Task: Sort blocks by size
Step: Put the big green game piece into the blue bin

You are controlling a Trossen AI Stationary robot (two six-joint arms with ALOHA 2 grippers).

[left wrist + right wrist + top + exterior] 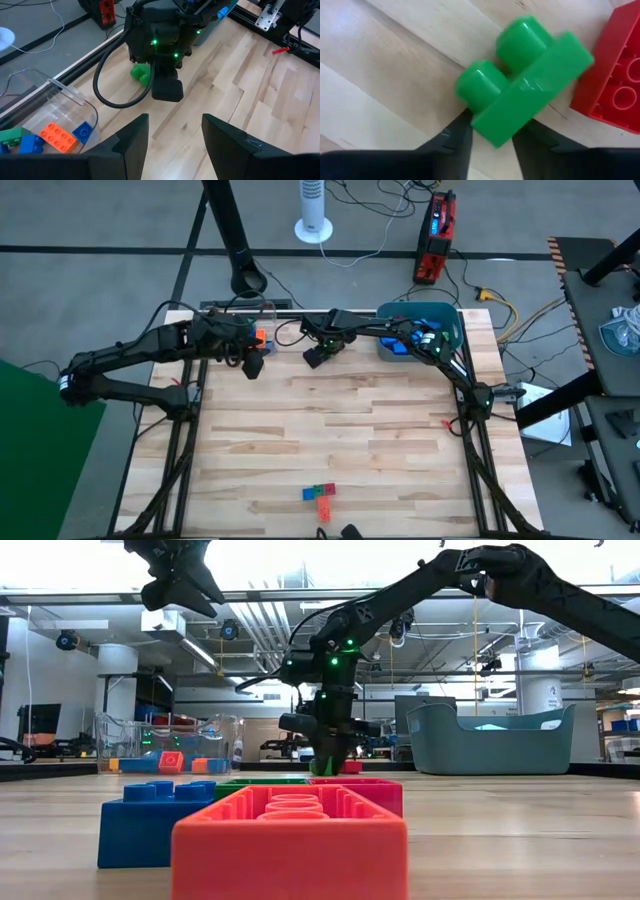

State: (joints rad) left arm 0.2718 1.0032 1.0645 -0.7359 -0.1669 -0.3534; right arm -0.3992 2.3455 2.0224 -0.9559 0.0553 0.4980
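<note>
Grey floor (120,220), white fan (313,210), bright ceiling lights (300,560)

Two dark, jointed arms with black cables and green indicator lights.

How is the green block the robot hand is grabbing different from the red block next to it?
The green block is narrow, with one row of two tall round studs; the red block looks wider. The green block sits between the right hand's fingers; the red block lies free on the table, just beside it. Only part of the red block shows, while the green one is in full view. Both are shiny plastic building bricks.
</note>
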